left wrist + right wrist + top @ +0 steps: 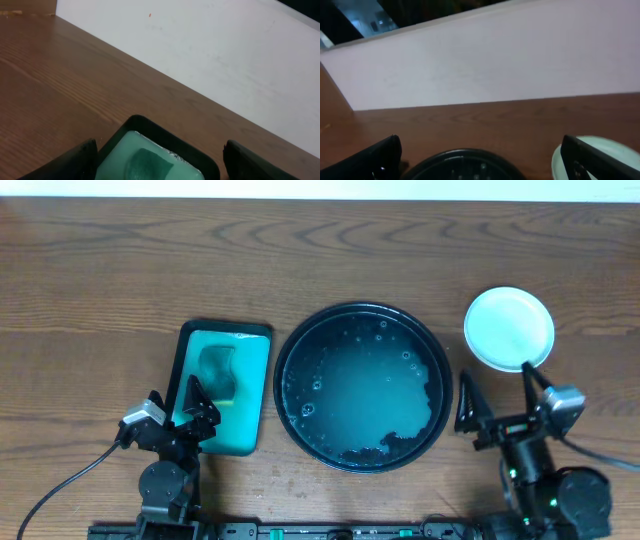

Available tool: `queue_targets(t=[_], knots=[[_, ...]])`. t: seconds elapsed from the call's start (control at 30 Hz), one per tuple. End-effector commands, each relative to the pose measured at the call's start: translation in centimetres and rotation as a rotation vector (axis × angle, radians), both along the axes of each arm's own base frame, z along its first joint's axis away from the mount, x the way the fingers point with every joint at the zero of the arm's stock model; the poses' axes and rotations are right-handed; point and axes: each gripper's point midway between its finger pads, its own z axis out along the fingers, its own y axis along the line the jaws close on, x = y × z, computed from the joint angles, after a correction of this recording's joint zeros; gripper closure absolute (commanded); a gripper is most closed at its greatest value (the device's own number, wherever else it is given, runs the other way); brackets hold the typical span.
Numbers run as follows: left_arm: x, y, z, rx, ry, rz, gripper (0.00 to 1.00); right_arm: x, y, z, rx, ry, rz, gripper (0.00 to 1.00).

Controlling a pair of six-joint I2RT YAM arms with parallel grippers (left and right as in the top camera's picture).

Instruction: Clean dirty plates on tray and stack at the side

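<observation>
The large round black tray (362,386) sits mid-table with a wet, bubbly base and no plate in it; its far rim shows in the right wrist view (462,155). The plates (509,328) show as one pale round stack on the wood to the tray's right, topped by a white one; its edge shows in the right wrist view (600,147). My right gripper (497,402) is open and empty, below the stack and right of the tray. My left gripper (178,405) is open and empty at the near-left edge of the teal tray.
A teal-green rectangular tray (223,385) with a dark rim stands left of the black tray and holds a green sponge (219,372); both show in the left wrist view (150,162). A white wall (200,45) runs along the table's far edge.
</observation>
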Motion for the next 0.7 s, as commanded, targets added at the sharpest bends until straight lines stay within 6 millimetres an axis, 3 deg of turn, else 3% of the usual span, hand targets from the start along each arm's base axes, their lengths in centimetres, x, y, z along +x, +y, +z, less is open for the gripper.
queue_targets(t=[0.0,0.33,0.67], knots=[[-0.1,0.2,-1.7,0.027,0.055,0.009,0.19,-0.3,-0.8,-2.1,0.098,-0.011,-0.033,0.01],[-0.1,0.2,-1.7,0.027,0.055,0.009,0.20,1.3,-0.7,-6.7,0.138,-0.071,-0.033,0.01],[-0.1,0.2,-1.7,0.027,0.055,0.008,0.19,1.9,-1.4,-8.2,0.140,-0.083,-0.074,0.01]])
